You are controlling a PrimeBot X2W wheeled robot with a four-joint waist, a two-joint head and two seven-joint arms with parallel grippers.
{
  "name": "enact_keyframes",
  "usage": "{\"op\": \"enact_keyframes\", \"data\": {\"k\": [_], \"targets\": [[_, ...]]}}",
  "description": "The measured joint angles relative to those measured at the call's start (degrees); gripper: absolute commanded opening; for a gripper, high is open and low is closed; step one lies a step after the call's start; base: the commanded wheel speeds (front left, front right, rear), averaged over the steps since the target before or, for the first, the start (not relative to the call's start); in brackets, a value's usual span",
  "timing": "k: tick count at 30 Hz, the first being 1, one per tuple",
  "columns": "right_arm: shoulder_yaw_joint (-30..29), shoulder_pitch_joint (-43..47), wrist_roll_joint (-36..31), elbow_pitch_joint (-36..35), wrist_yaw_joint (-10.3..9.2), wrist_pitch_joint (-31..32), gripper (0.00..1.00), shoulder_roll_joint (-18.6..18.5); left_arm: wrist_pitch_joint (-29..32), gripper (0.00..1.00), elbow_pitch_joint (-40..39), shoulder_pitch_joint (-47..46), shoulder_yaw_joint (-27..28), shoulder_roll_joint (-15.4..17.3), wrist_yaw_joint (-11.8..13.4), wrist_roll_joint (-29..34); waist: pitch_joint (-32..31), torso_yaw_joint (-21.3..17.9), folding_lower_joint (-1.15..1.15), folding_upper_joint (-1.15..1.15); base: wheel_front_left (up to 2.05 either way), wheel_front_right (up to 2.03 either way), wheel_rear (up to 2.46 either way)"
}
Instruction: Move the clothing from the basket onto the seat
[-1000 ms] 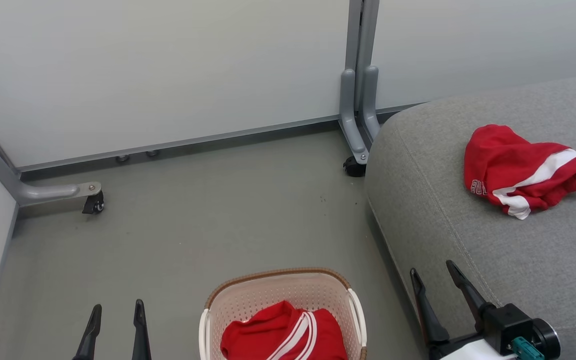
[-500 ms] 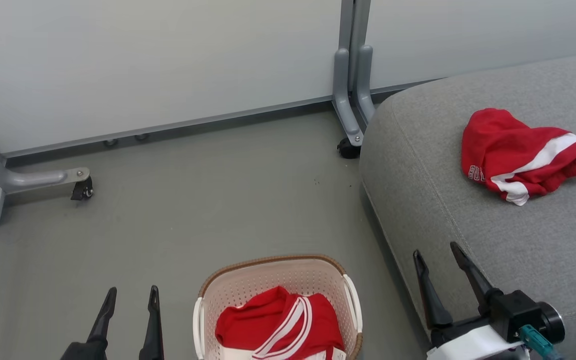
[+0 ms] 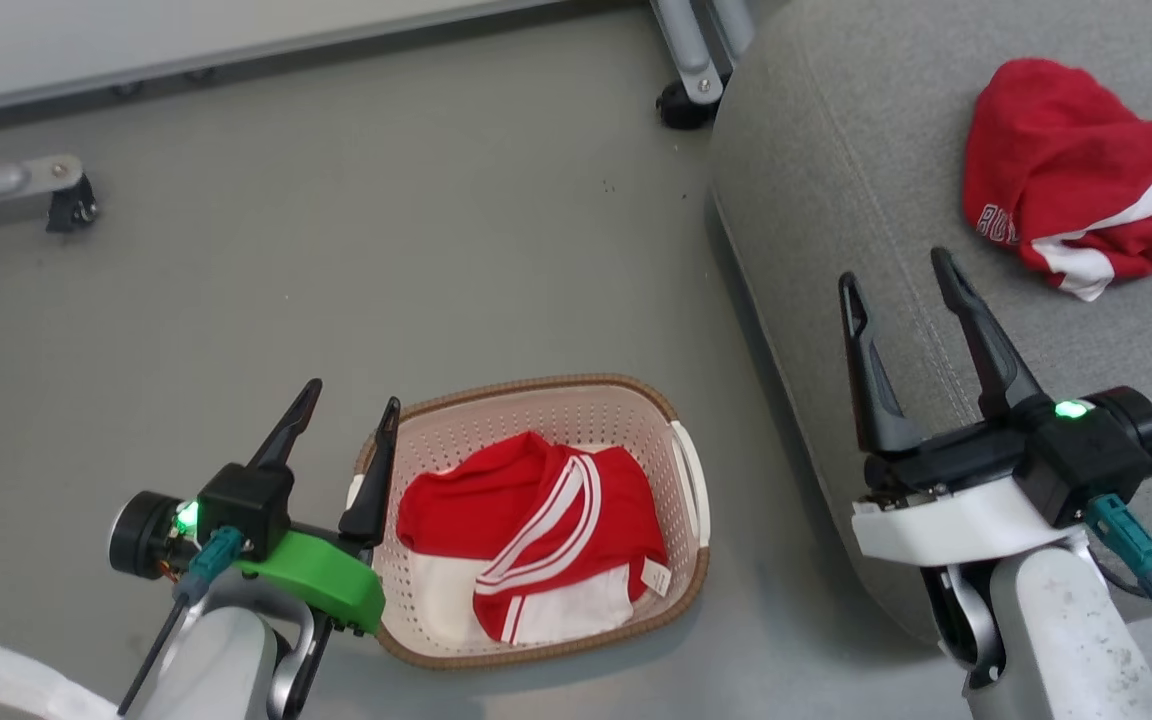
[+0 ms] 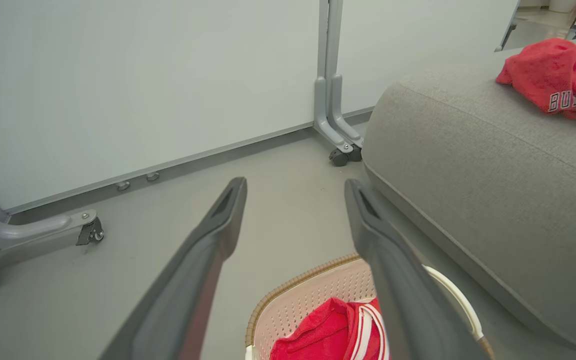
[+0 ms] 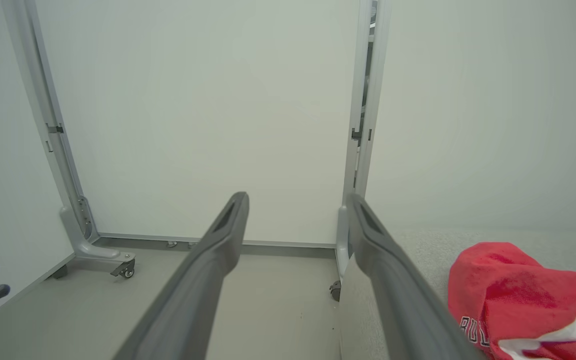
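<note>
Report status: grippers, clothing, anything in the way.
Open, empty: left gripper, right gripper. One red garment in basket, second garment on seat. Nothing covers basket garment.

My left gripper point(image 3: 354, 393) sits low on my left side, its two dark fingers point(image 3: 286, 432) spread wide and slanting up and to the right, with nothing between them. Behind it a green wrist collar point(image 3: 321, 580) joins my pale left forearm point(image 3: 221, 660), and the left status light point(image 3: 184, 517) glows green. My right gripper point(image 3: 893, 266) sits further up the head view on my right, jaws equally wide and empty, leaning slightly left. A white wrist collar point(image 3: 946, 525) caps my pale right forearm point(image 3: 1066, 640), and the right status light point(image 3: 1069, 408) glows green too.
</note>
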Motion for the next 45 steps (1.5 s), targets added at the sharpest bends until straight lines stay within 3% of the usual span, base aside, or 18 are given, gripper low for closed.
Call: {"op": "enact_keyframes", "data": {"k": [11, 27, 36, 45], "targets": [[-2.1, -10.1, -0.4, -7.5, 0.0, 0.0, 1.0, 0.0, 0.0, 1.0, 17.4, -18.7, -20.2, 5.8, 0.0, -9.2, 14.8, -1.1, 0.01, 0.0, 0.0, 0.0, 0.0], [-10.4, -15.6, 1.6, -14.5, 0.0, 0.0, 1.0, 0.0, 2.9, 1.0, 28.0, -38.0, -47.0, 7.0, 0.0, -21.9, 32.8, -4.0, 0.01, 0.0, 0.0, 0.0, 0.0], [-10.9, -16.0, 4.5, -15.7, 0.0, 0.0, 1.0, 0.0, 4.0, 1.0, 31.7, -44.5, -54.3, 6.5, 0.0, -25.8, 39.1, -7.2, 0.0, 0.0, 0.0, 0.0, 0.0], [-10.0, -15.8, 5.7, -16.6, 0.0, 0.0, 1.0, 0.0, 5.8, 1.0, 37.9, -48.5, -56.1, 6.0, 0.0, -27.1, 43.1, -11.0, 0.0, 0.0, 0.0, 0.0, 0.0]]}}
